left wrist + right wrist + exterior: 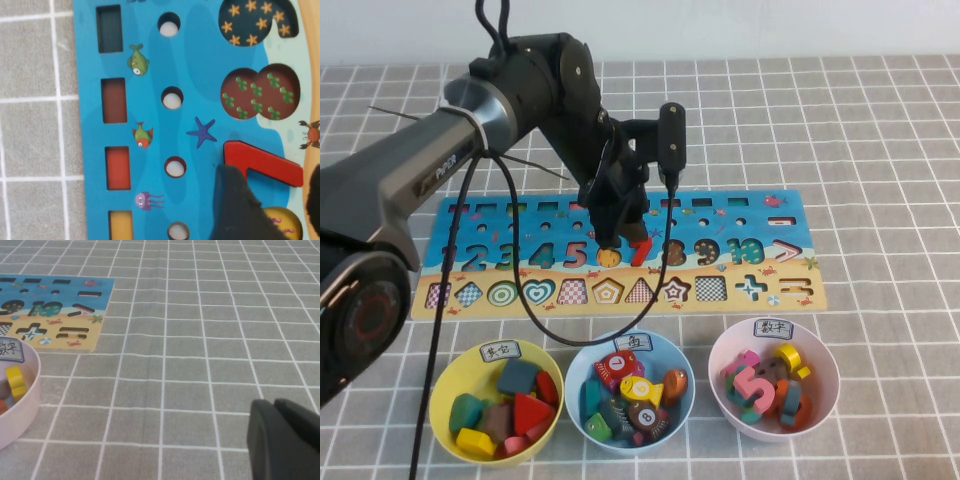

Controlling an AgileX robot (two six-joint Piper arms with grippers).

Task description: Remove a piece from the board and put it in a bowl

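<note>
The red 7 piece [641, 248] lies on the long blue and sandy board [740, 215], among the number recesses. My left gripper [615, 240] hangs low over the board right beside it, above the 6 recess. In the left wrist view, the gripper [272, 171] is open: one dark finger [235, 205] overlaps the corner of the 7 [265, 161] and the other stands at its foot. I cannot tell if they touch it. The pale pink bowl [820, 400] with its white label sits at the front right, with number pieces in it. My right gripper [274, 402] is shut over bare tablecloth.
A yellow bowl [445, 385] of shape pieces and a light blue bowl [582, 362] of fish pieces stand in front of the board, left of the pink one. A black cable [525, 300] loops from the left arm across the board. Grey checked cloth covers the table.
</note>
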